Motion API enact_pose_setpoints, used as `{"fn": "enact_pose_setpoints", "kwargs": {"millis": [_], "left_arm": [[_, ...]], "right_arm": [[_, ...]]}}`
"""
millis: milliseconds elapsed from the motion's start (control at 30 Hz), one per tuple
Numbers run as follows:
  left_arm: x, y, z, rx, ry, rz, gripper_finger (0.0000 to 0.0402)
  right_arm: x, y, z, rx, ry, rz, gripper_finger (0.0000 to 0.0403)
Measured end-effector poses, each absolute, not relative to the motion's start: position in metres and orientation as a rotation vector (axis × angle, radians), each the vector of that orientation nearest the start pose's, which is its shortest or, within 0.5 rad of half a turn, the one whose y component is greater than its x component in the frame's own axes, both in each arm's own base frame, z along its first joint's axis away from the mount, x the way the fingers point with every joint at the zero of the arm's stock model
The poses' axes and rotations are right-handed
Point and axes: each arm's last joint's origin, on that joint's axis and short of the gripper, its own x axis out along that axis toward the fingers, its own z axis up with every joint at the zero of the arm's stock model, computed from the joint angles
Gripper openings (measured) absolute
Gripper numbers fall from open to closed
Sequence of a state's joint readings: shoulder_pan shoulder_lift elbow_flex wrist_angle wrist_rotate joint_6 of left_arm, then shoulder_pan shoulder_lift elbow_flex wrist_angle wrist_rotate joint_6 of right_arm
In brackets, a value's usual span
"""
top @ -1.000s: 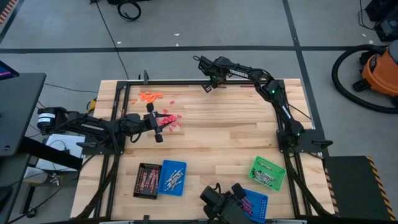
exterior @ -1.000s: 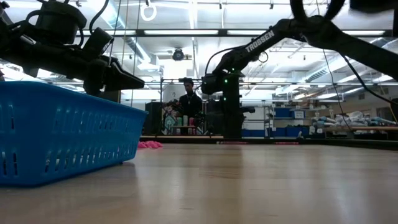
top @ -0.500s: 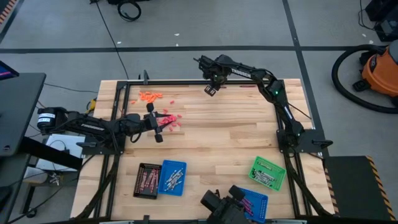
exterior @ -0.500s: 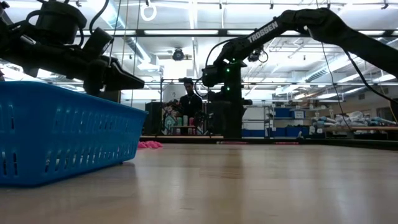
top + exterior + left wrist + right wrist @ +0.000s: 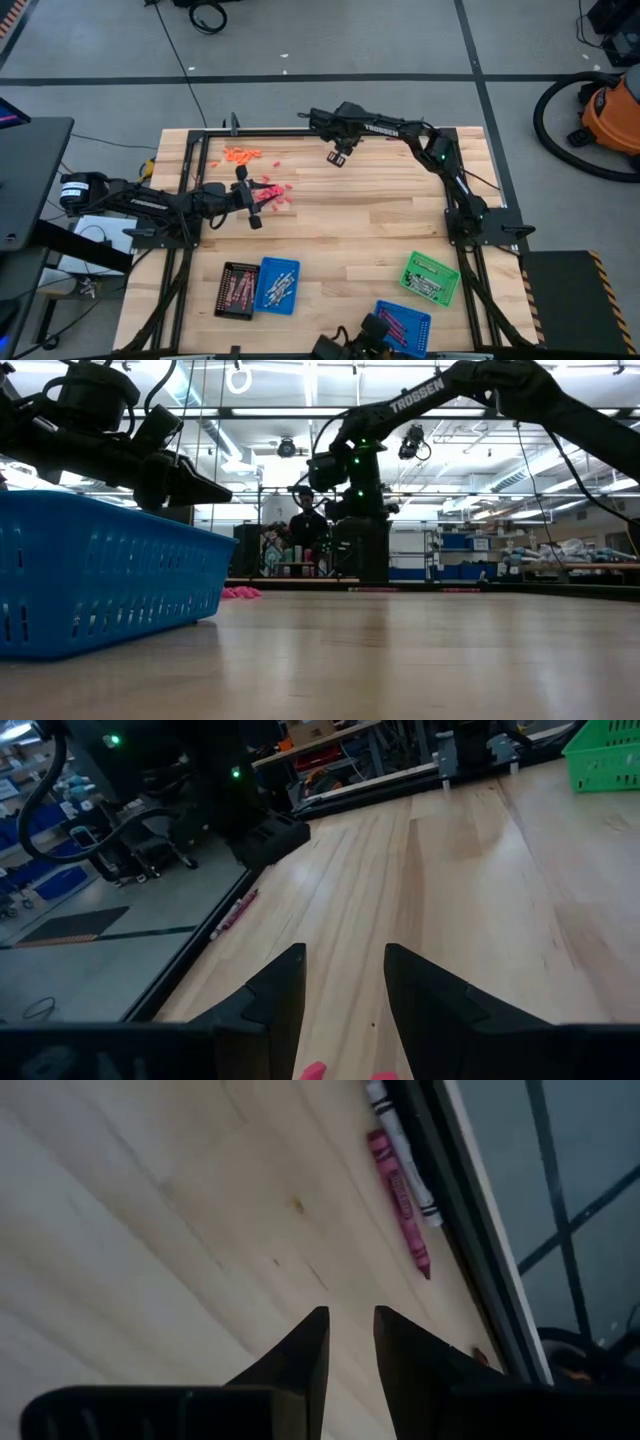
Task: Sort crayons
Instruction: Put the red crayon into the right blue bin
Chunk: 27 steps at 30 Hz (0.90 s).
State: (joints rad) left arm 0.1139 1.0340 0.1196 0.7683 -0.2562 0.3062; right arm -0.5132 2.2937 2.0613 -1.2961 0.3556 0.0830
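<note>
Small red-pink pieces lie in a loose heap at the table's left, and small orange pieces are scattered toward the far left corner. My left gripper hovers open and nearly level at the heap. Two small pink pieces show below its fingers. Over the far edge my right gripper points down, open, above bare wood. In the right wrist view a red-pink crayon and a pale crayon lie side by side along the table's dark frame, ahead of the fingers.
Near the front edge stand a black tray and a blue tray, both holding crayons. A green tray and a second blue tray stand at the front right. A person stands in the room behind the table.
My right arm has moved slightly toward the table's front and risen a little. Its wrist has rolled, and the gripper has stayed open and pointing down.
</note>
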Motion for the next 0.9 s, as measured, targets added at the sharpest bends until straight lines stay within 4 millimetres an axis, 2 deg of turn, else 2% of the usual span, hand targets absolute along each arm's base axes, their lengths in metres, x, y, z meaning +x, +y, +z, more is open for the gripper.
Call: {"fn": "enact_pose_setpoints", "kwargs": {"millis": [200,267,333,433,567,700,900], "left_arm": [[0.175,0.027,0.159,0.295,0.201,0.345,0.0149],[0.175,0.027,0.159,0.289,0.2,0.346,0.0149],[0.175,0.027,0.159,0.288,0.194,0.346,0.0149],[0.175,0.027,0.161,0.286,0.181,0.349,0.0149],[0.175,0.027,0.162,0.286,0.165,0.351,0.0149],[0.175,0.027,0.162,0.286,0.167,0.351,0.0149],[0.175,0.027,0.161,0.286,0.18,0.349,0.0149]], "right_arm": [[0.378,-0.235,0.208,0.251,1.594,-0.744,0.0091],[0.376,-0.234,0.208,0.216,1.622,-0.738,0.0091],[0.378,-0.236,0.207,0.203,1.608,-0.716,0.0091],[0.378,-0.245,0.202,0.3,1.554,-0.687,0.0091],[0.386,-0.252,0.183,0.378,1.539,-0.718,0.0091],[0.399,-0.257,0.18,0.369,1.496,-0.748,0.0091],[0.392,-0.286,0.183,0.444,1.466,-0.793,0.0091]]}}
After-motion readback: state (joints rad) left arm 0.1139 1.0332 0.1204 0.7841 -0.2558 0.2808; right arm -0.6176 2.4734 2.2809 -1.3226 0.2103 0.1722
